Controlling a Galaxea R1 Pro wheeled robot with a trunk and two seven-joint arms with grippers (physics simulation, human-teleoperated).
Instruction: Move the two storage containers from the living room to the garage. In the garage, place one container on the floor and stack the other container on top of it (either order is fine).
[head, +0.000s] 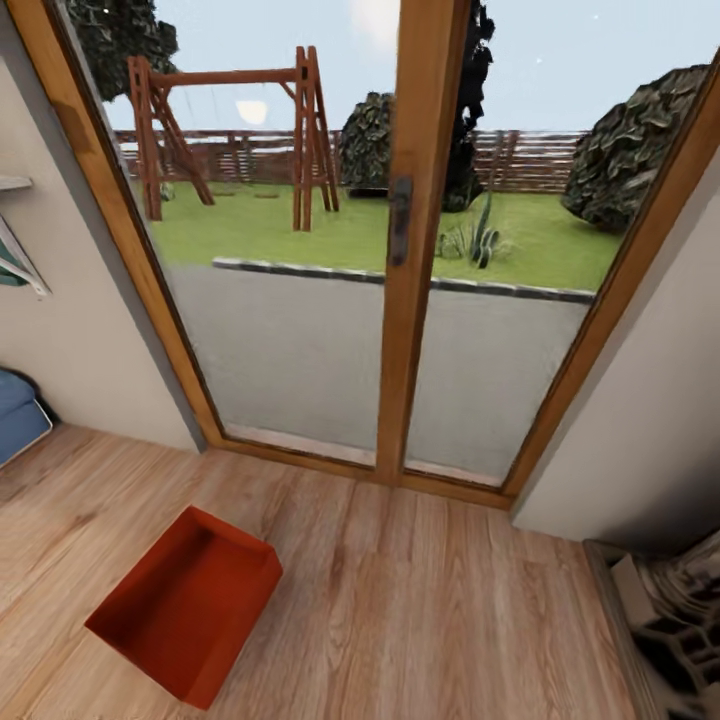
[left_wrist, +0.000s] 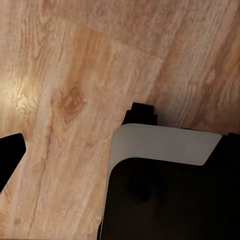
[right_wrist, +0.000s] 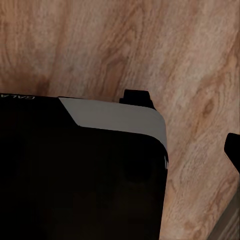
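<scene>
One orange-red storage container (head: 190, 605) lies on the living room's light wood planks, low and left in the head view, open side up and empty. It sits a short way in front of the wood-framed glass doors (head: 400, 250). In the left wrist view a single dark fingertip (left_wrist: 9, 155) of my left gripper shows at the picture's edge, over bare planks. In the right wrist view a dark fingertip (right_wrist: 234, 150) of my right gripper likewise sits at the edge. Nothing lies between the fingers of either gripper. The garage is out of view.
A corner of the blue sofa (head: 15, 415) shows at the far left. Pale walls flank the doors. A grey patterned object (head: 680, 620) stands at the lower right. My black and white base (left_wrist: 165, 200) (right_wrist: 75, 175) takes up much of both wrist views.
</scene>
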